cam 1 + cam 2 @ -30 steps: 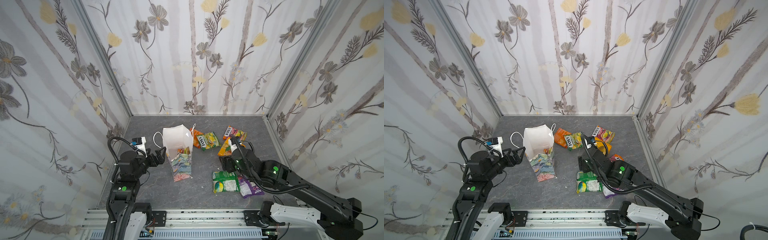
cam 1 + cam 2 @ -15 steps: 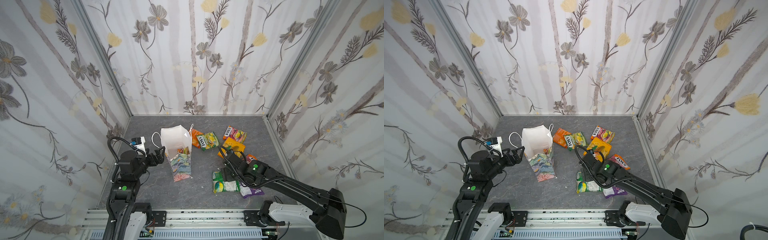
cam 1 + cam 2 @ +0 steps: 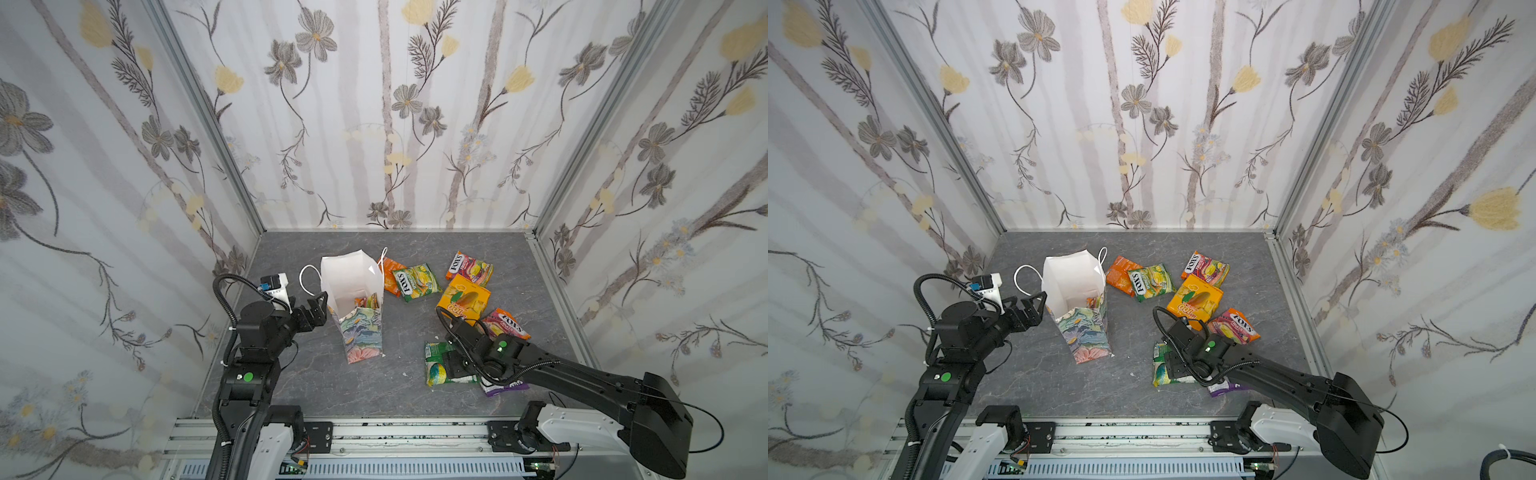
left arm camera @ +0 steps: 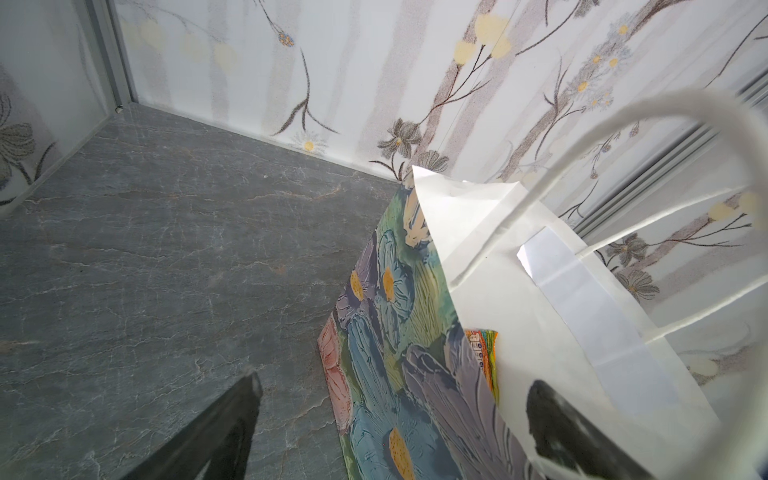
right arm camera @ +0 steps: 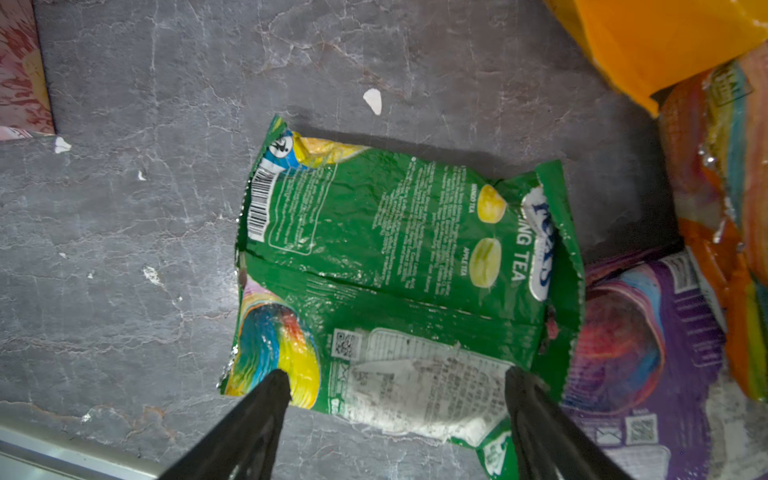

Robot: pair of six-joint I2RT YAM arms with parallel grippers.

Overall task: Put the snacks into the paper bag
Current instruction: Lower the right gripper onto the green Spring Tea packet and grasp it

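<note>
Snacks lie mostly on the right half of the grey table (image 3: 316, 382), while the paper bag (image 3: 360, 336) stands upright left of centre, mouth open. In both top views the left claw (image 3: 322, 307) sits at the bag's left rim, but only the left wrist view tells how. Its jaws are spread wide and released, one finger (image 4: 232, 415) outside the floral wall, the other over the white inside. That view also catches a striped packet (image 4: 487, 357) inside the bag against the wall, and a cord handle (image 4: 623, 124) looping close to the lens.

In both top views the right claw (image 3: 451, 360) is down over the green packet (image 3: 434, 372), with the arm hiding much of it. The right wrist view shows that packet's printed back with barcode and white label, flat on the table. The claw's jaws stand apart over the label end, grasping nothing. Beside it lie a purple packet (image 5: 644, 332), a pink-orange packet (image 5: 723, 208) and a corner of the orange-yellow box (image 5: 665, 33), plus white scraps (image 5: 372, 101).

Only the top views show the rest: a yellow-green packet (image 3: 1150, 282) overlapping an orange packet (image 3: 1121, 274) just right of the bag, and a pink packet (image 3: 1205, 268) beyond the box.
</note>
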